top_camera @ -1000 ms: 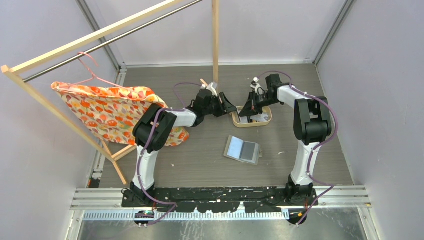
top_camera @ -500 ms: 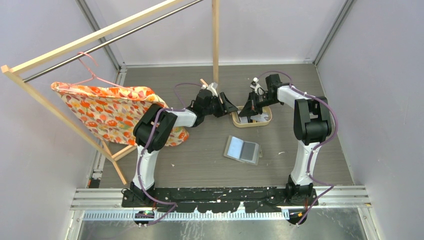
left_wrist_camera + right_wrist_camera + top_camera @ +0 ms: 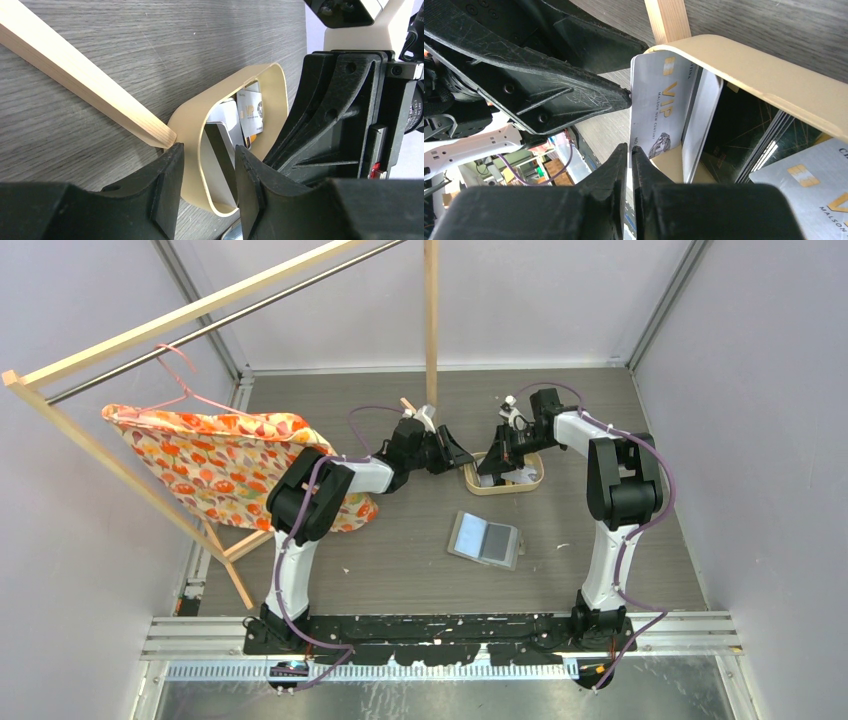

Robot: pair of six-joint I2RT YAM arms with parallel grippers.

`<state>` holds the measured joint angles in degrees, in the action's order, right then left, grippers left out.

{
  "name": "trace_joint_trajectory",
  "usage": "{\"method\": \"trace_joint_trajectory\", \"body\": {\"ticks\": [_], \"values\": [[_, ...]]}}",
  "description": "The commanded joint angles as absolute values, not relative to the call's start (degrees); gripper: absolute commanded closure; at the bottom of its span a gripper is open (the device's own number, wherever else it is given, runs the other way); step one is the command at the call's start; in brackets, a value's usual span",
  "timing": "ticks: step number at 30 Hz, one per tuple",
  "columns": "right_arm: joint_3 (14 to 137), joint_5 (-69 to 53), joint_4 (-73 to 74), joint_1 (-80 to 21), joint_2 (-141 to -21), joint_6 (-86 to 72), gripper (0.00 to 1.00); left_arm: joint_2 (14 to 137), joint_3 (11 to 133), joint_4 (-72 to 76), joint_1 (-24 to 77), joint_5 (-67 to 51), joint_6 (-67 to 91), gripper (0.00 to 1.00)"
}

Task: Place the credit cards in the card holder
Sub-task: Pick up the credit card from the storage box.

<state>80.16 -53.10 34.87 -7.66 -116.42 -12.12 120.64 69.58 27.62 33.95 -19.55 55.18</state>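
The card holder (image 3: 485, 539) lies open and flat on the table, nearer than both grippers. The credit cards sit in an oval light-wood tray (image 3: 540, 478). In the right wrist view my right gripper (image 3: 629, 147) is shut on the lower edge of a white VIP card (image 3: 656, 100) standing on edge at the tray's end wall (image 3: 769, 75). Another white card (image 3: 701, 130), dark cards (image 3: 744, 135) and a silver card (image 3: 814, 190) lie behind it. My left gripper (image 3: 208, 149) is open, its fingers astride the tray's end wall (image 3: 187, 130), a pale card with a dark stripe (image 3: 220, 150) beside the inner finger.
A wooden bar lies on the table with its end at the tray and shows beside it in the left wrist view (image 3: 85, 75). A wooden clothes rack with an orange floral cloth (image 3: 220, 465) fills the left side. Both grippers (image 3: 462, 455) (image 3: 490, 466) crowd the tray's left end.
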Motion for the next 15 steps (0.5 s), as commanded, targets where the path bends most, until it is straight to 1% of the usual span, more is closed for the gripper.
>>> {"method": "trace_joint_trajectory", "body": {"ticks": [1,9,15], "values": [[82.70,-53.58,35.40,-7.67,-116.04,-11.34,0.86,120.84,70.63,27.50,33.30,-19.68,55.17,0.57],[82.62,-52.73,35.60,-7.57,-116.23,-11.44,0.85,121.01,70.50,28.03,33.31,-20.10,55.35,0.57],[82.62,-53.32,35.44,-7.69,-116.36,-11.72,0.78,121.03,70.58,28.54,33.23,-20.39,55.46,0.57]]}}
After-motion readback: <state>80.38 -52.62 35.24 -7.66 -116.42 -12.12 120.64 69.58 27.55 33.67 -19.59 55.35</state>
